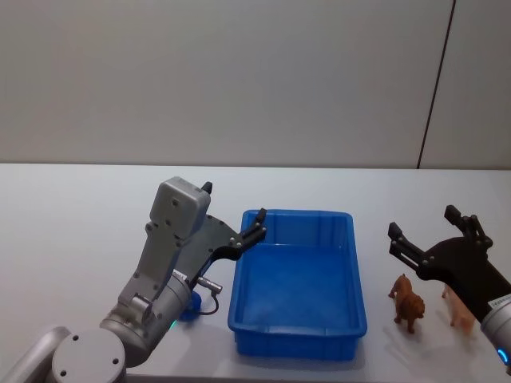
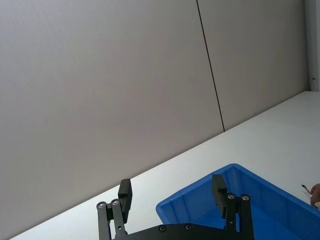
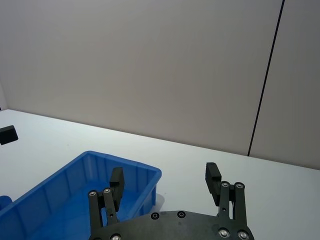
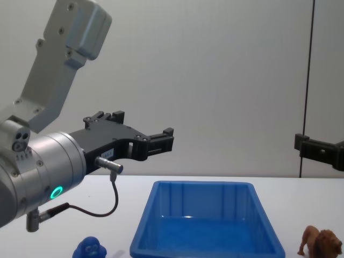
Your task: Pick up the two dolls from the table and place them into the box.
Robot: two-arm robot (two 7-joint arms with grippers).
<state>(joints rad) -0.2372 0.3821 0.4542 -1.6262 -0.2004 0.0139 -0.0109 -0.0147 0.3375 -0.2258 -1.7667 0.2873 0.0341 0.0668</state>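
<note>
The bright blue box (image 1: 295,281) lies empty on the white table (image 1: 72,239); it also shows as the box (image 4: 207,228) in the chest view. To its right stand the dolls: a brown lion (image 1: 408,302) and a pale pink pig (image 1: 458,308), the pig partly hidden by my right arm. The lion (image 4: 321,243) shows low in the chest view. My right gripper (image 1: 422,223) hovers open and empty above and just behind the dolls. My left gripper (image 1: 231,209) hangs open and empty over the box's far left corner. The wrist views show the left gripper (image 2: 171,192) and the right gripper (image 3: 165,177), each open.
A small blue rounded figure (image 1: 188,307) sits on the table left of the box, partly behind my left arm; it shows as the blue figure (image 4: 91,249) in the chest view. A grey wall with a dark vertical seam stands behind the table.
</note>
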